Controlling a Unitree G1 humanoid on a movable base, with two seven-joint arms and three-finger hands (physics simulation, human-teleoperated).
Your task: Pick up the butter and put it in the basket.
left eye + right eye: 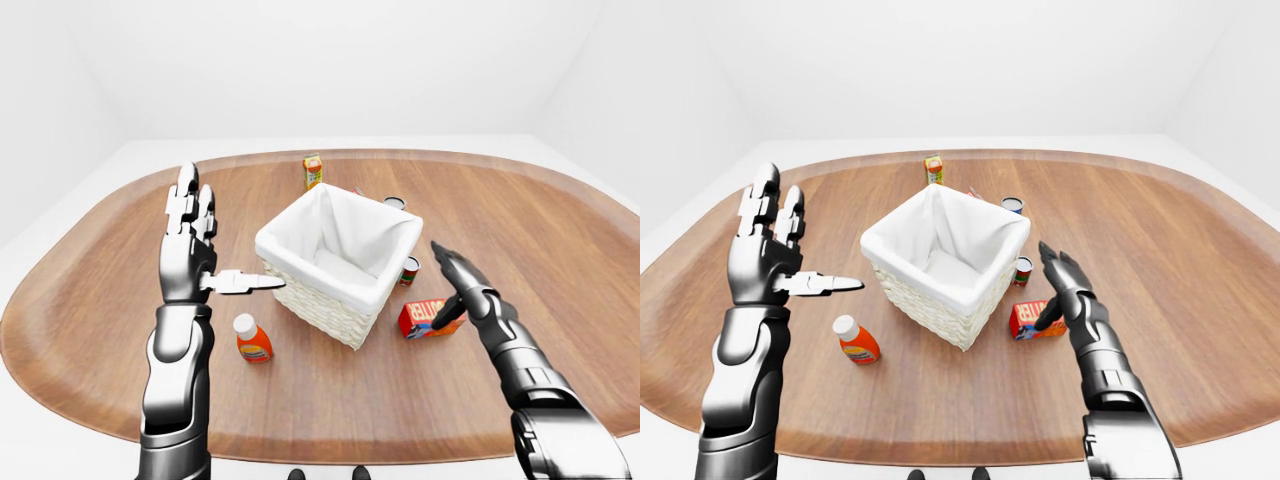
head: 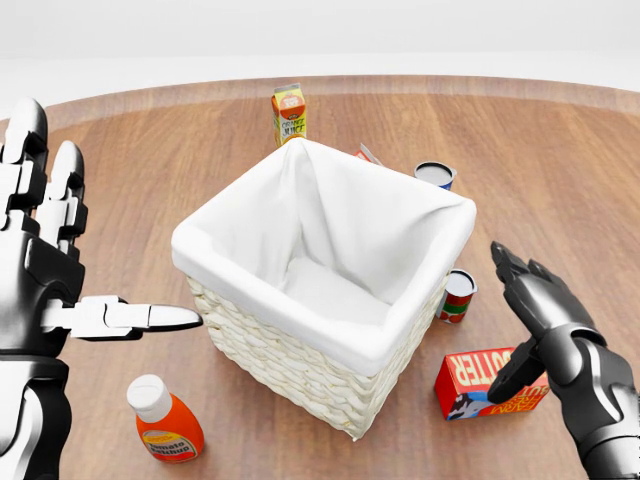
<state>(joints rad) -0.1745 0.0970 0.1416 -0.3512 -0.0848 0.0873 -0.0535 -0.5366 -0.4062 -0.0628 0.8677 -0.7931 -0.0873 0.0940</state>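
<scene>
Your right hand [image 2: 540, 325] hovered over the butter box [image 2: 480, 383], its fingers [image 2: 515, 272] spread and closed on nothing, the thumb reaching down across the box's right end. Whether the thumb touched the carton I cannot tell. The butter box lay flat on the wooden surface [image 2: 150, 190], just to the right of the wicker basket [image 2: 320, 330] in the head view and outside it. The basket's white cloth liner [image 2: 330, 250] held nothing visible.

Your left hand [image 2: 50, 270] stood upright at the left edge of the head view, 2 fingers [image 2: 25, 135] pointing up and the thumb stretched toward the basket, gripping nothing.

A ketchup bottle [image 2: 165, 420] lay below the basket's left corner. An orange juice carton [image 2: 288, 114] stood above the basket. 2 cans sat to its right: 1 [image 2: 435, 175] near the top corner, 1 [image 2: 458, 295] between the basket and the butter box.
</scene>
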